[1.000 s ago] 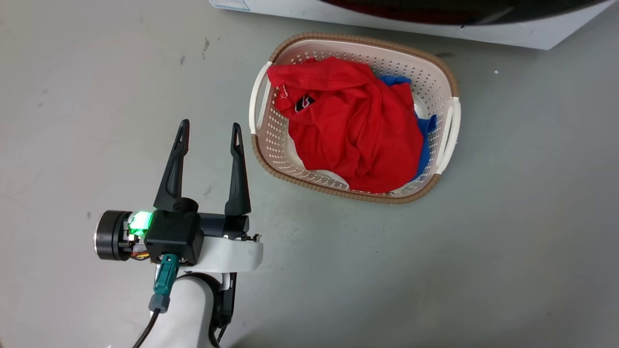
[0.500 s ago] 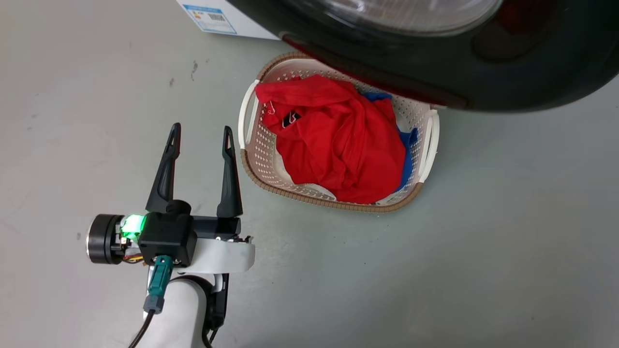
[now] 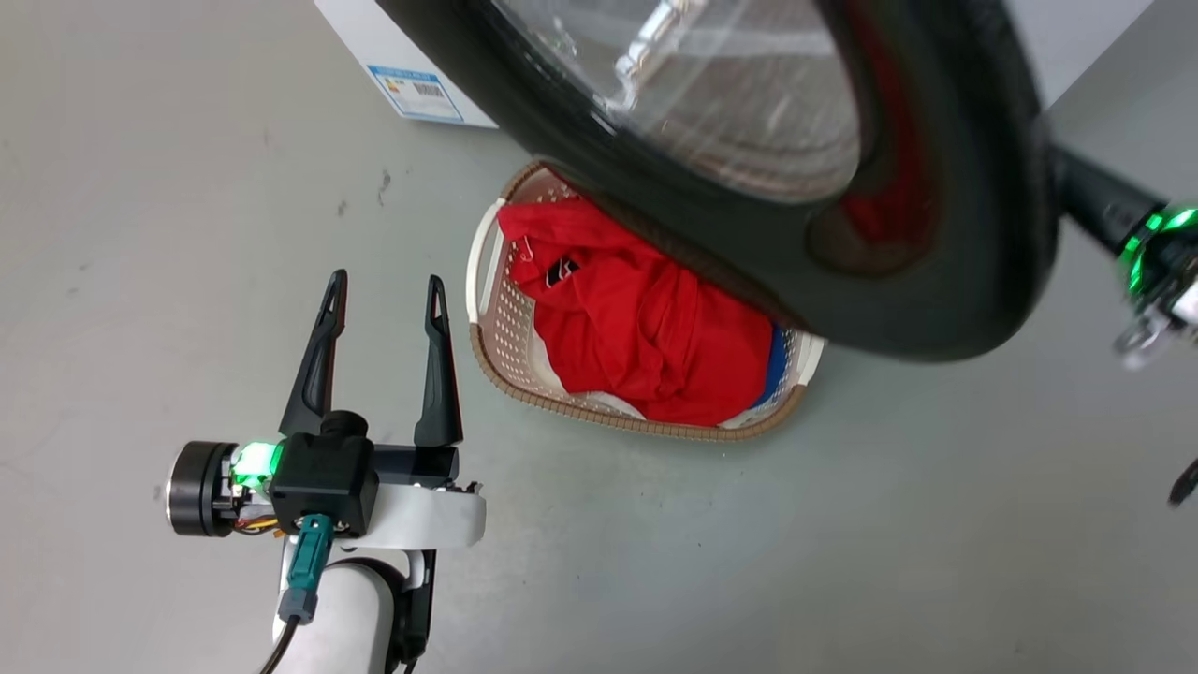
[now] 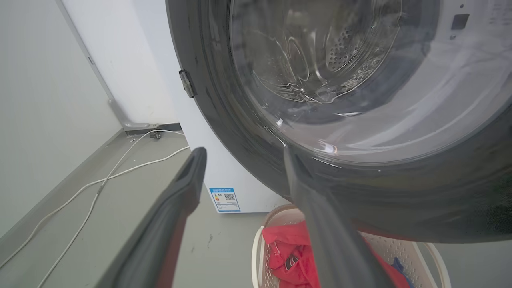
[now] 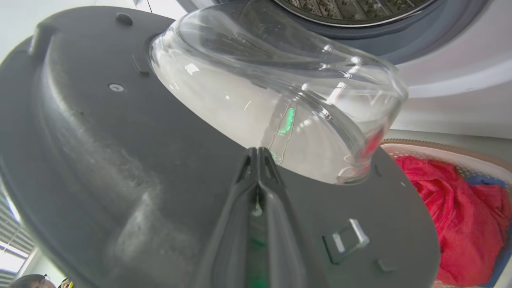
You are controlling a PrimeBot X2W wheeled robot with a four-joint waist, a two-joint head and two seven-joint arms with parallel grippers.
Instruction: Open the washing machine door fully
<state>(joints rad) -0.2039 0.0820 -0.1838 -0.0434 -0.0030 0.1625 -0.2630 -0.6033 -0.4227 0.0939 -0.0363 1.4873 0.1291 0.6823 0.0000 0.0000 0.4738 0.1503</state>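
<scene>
Starting left of the basket (image 3: 608, 423), the left gripper (image 3: 386, 279) is hovering over the grey floor (image 3: 140, 187), near the basket's left handle but apart from it. Its two dark fingers (image 3: 316, 365) are spread wide and are gripping nothing. The basket itself is sitting on the floor, carrying a heaped red garment (image 3: 646, 328) with a sliver of blue cloth (image 3: 779, 358) peeking out at its right side. Behind the basket, the washing machine (image 3: 384, 47) is showing a white lower corner with a small blue label (image 3: 416, 92). Now the washing machine door (image 3: 973, 187): it is standing open, its glossy black rim hanging out over the basket's back and right part and hiding that stretch in the head view. From the right wrist view, the glass bowl (image 5: 260, 92) is bulging off the door's grey inner face, and beyond it, above the basket, the steel drum (image 5: 352, 8) and grey-blue gasket (image 5: 420, 36) are lying uncovered. Up and to the right of the basket comes the right gripper (image 5: 259, 151). Its fingers are pressed together with nothing seen between them, and they are lying along that inner face, tips at the foot of the bowl. Whether they are actually touching the door, I cannot tell.
</scene>
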